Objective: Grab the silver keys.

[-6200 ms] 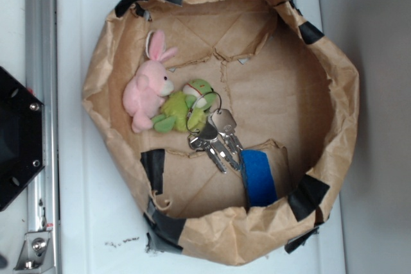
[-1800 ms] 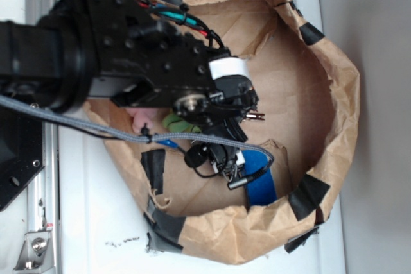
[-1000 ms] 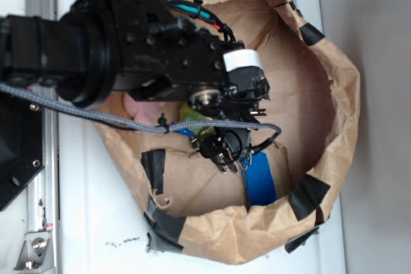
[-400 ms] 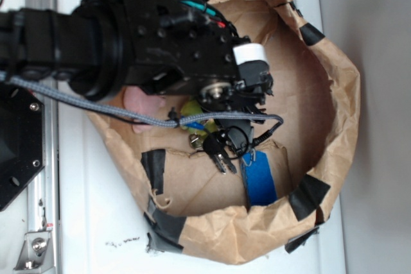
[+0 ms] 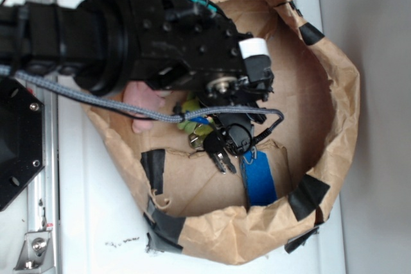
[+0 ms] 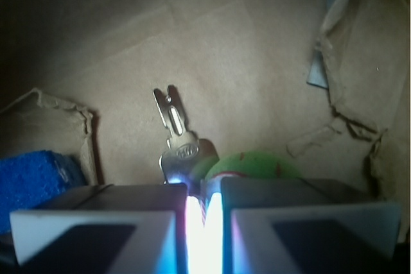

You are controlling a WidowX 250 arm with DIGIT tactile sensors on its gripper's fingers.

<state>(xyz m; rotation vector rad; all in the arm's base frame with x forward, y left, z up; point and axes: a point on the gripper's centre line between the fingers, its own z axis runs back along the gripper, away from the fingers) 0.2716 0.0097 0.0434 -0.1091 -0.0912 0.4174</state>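
The silver keys (image 5: 221,156) lie on the floor of the brown paper bag (image 5: 334,94), partly under my arm. In the wrist view one key (image 6: 174,134) sticks out past my fingertips, its head right at the narrow gap. My gripper (image 6: 204,187) is closed to a thin slit on the key bunch. In the exterior view the gripper (image 5: 223,136) is mostly hidden under the black wrist. The green plush toy (image 6: 253,163) lies just beyond the right finger, touching the keys, and also shows in the exterior view (image 5: 191,108).
A pink plush rabbit (image 5: 138,104) lies left of the green toy, mostly under the arm. A blue rectangular patch (image 5: 260,179) sits by the bag's near wall and shows in the wrist view (image 6: 35,178). Crumpled bag walls with black tape (image 5: 308,197) ring the space.
The arm came in over the bag and, over the last second, shifted slightly up and right. It now sits low over the keys, which stay in about the same spot.
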